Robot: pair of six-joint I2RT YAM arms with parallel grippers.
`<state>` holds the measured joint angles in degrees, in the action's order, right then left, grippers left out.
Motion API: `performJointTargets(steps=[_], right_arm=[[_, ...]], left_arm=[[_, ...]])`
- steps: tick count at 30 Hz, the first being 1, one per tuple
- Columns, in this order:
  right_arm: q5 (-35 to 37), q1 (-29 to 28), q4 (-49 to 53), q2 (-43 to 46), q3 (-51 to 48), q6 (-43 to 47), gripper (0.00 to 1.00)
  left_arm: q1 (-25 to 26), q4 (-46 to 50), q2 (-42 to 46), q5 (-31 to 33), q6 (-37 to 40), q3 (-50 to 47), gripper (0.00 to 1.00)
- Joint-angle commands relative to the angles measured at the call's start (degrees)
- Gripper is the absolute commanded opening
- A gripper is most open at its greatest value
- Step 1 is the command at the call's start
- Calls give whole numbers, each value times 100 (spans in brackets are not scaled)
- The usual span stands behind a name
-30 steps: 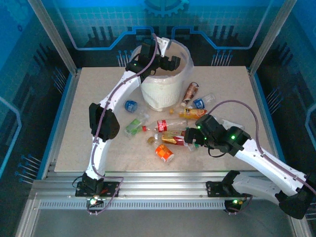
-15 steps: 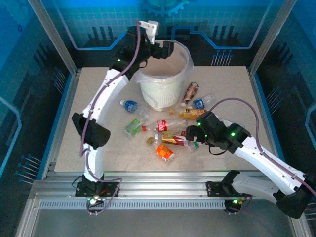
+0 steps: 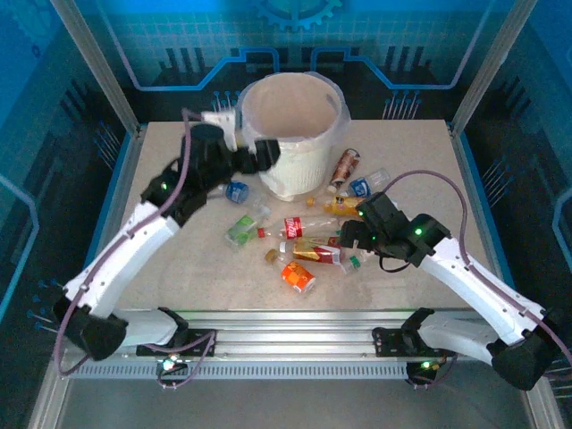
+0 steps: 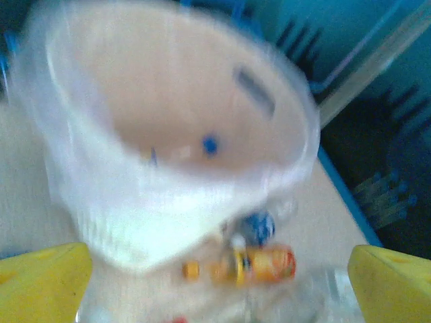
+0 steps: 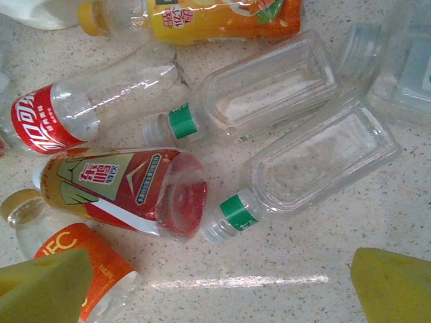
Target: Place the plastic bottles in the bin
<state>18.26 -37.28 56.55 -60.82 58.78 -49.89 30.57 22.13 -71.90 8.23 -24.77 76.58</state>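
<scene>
The small clear plastic bottles (image 3: 308, 226) with coloured labels are scattered flat at the centre of the frame. They lie just below and right of the tall round white bin (image 3: 299, 170), which is lined with a thin bag and stands at the upper centre. Compared with a second ago, the left gripper (image 3: 257, 154) has been raised and moved from above the bin's rim to beside its left wall, jaws spread wide. The right gripper (image 3: 350, 239) is hardly shifted and is held over the bottles, its yellow fingertips (image 5: 44, 286) wide apart. Everything is set on a beige speckled table (image 3: 420, 152), enclosed by blue patterned walls (image 3: 402, 36) and grey metal posts (image 3: 94, 63). One bin is counted, and at least nine bottles on the table. Seven bottles are seen from the right wrist, two of them square with green collars.
</scene>
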Motion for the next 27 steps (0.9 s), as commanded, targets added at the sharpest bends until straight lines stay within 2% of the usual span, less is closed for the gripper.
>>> performJointTargets(steps=[1,4,11,20,27], right_arm=[[243,97,207,13,160,165,100],[457,125,312,50,189,286,100],[929,159,368,293,70,467,100],[908,195,193,415,62,938,100],[863,203,63,714,-167,1069,100]], left_arm=[[596,-36,567,893,-1180,-951,99],[1263,311,911,1670,-2222,-1715,99],[2497,1091,890,2553,-3957,-2411,99],[3350,959,-96,2321,-5138,-2620,99],[3544,641,-393,2133,-5578,-2885,99]])
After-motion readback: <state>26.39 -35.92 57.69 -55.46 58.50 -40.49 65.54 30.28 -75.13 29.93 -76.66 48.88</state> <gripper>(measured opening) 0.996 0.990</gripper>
